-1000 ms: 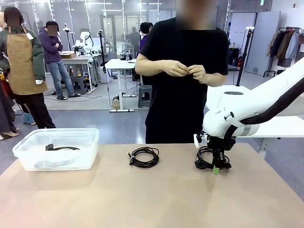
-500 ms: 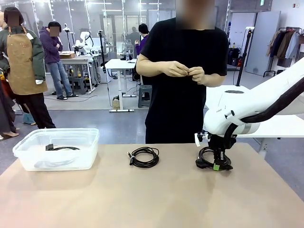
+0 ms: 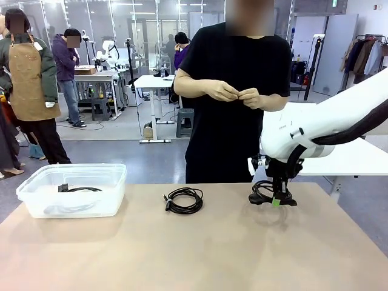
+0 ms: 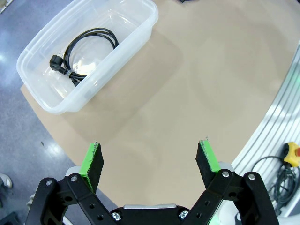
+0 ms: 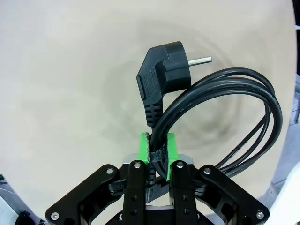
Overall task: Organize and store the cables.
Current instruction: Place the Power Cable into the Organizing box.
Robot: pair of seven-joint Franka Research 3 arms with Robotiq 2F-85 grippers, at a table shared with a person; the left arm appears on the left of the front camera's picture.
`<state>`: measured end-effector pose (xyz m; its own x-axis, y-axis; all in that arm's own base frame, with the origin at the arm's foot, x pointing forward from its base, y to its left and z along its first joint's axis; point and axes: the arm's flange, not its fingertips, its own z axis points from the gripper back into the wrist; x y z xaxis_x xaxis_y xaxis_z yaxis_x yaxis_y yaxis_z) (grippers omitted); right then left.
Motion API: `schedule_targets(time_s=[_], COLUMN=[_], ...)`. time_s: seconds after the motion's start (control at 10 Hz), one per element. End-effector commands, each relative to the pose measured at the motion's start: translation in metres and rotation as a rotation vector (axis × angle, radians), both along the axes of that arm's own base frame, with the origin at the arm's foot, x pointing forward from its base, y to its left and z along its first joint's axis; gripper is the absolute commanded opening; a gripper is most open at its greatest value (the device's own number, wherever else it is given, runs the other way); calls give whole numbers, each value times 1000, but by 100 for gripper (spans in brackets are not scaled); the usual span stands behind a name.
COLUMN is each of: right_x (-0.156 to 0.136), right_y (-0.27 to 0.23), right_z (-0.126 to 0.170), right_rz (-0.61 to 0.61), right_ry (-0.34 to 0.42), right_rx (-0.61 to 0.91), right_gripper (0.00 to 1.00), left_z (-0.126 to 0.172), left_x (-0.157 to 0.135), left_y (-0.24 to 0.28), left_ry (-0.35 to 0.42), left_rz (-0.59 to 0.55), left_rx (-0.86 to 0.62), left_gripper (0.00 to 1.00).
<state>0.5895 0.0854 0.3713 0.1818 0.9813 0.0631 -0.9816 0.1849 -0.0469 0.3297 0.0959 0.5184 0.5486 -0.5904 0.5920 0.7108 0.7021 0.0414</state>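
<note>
The right gripper (image 3: 276, 202) has its green pads pressed together on the bound part of 1 coiled cable (image 3: 262, 193); in the right wrist view the pinch (image 5: 158, 140) sits where a tie crosses the strands, the loop (image 5: 243, 93) swings out ahead and to one side of the fingers, and the plug points straight away from them. The coil seems to hang just clear of the table (image 3: 200, 254), a shadow beneath it.

The coming move turns on 1 relation: the clear bin (image 3: 73, 167) lies well to this gripper's left, across the table, its long axis running left to right; a loose coil (image 3: 184, 200) lies flat between gripper and bin, so the carry likely passes over it.

The left gripper (image 4: 150, 149) is spread wide and holds nothing; the bin (image 4: 140, 35) lies ahead of its fingers, so it is probably the nearer arm to the bin.

Count: 3 coils, 1 pinched, 1 loose, 1 inside the bin (image 4: 56, 63); 1 bin; 2 grippers. The person's hands (image 3: 236, 93) are together at chest height, well beyond the right gripper.
</note>
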Motion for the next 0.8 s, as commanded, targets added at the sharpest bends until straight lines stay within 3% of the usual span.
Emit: schedule_targets(time_s=[0.0,0.3,0.7], right_x=[-32,-84,-140], right_y=[17,71,118], right_z=[29,52,42], right_rz=[-54,-60,-57], right_ry=[4,-5,-44], right_rx=[28,51,75], right_gripper=[7,7,7], left_z=[1,1,1], left_x=[1,1,1], left_y=[-2,-2,-2], left_ry=[5,5,5], left_rz=[7,7,7], left_rx=[-12,-12,-12], left_gripper=[100,100,100])
